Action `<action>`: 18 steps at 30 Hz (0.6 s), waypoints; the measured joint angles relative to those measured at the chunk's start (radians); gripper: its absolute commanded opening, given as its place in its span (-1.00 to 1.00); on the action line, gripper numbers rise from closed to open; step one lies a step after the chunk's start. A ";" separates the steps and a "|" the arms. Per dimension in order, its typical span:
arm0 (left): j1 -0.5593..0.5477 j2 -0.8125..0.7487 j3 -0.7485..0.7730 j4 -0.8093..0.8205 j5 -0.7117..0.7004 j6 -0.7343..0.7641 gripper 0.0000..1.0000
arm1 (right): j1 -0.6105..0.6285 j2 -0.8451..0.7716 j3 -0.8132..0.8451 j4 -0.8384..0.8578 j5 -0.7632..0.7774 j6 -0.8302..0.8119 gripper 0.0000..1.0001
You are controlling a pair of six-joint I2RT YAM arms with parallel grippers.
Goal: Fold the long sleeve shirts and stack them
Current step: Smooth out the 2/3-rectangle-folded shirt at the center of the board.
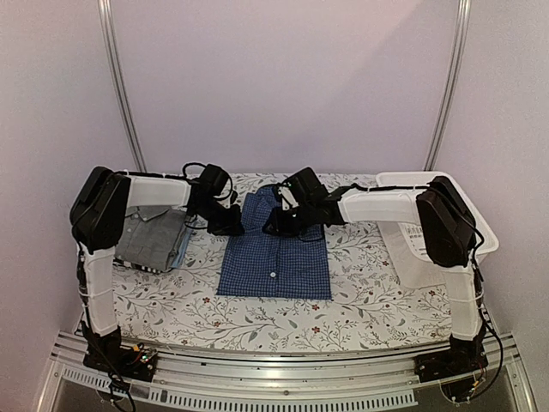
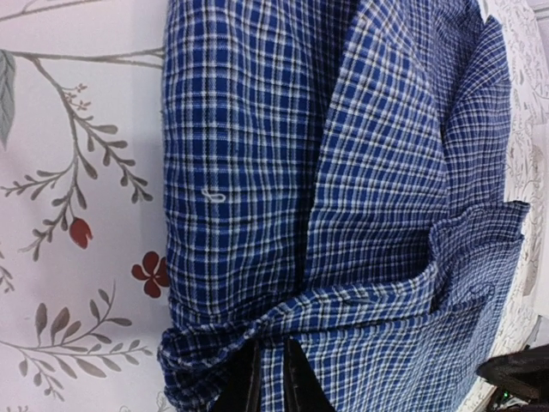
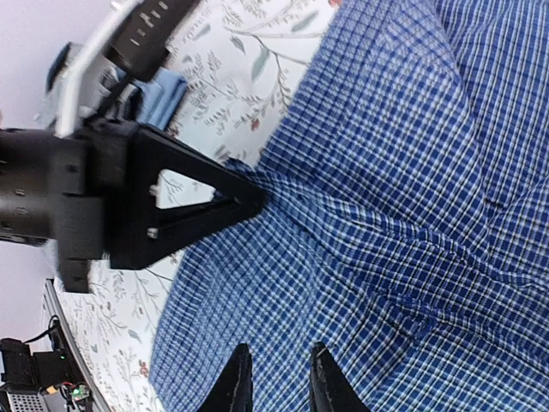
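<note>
blue checked shirt (image 1: 274,257) lies flat mid-counter (image 1: 369,296), button side up, collar end away from the arm bases. left fingers (image 2: 302,390) are clamped on a bunched bit of its left edge up near the collar. right fingers (image 3: 233,386) are moving above the cloth just beside them with a narrow gap showing, can't tell if they're gripping. folded pile with a grey shirt (image 1: 150,233) on top sits left of it, white basket (image 1: 403,180) on the right.
</note>
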 measured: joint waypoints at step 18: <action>0.010 0.030 0.003 0.000 0.001 0.003 -0.79 | -0.083 0.056 -0.084 0.042 -0.029 0.048 -0.51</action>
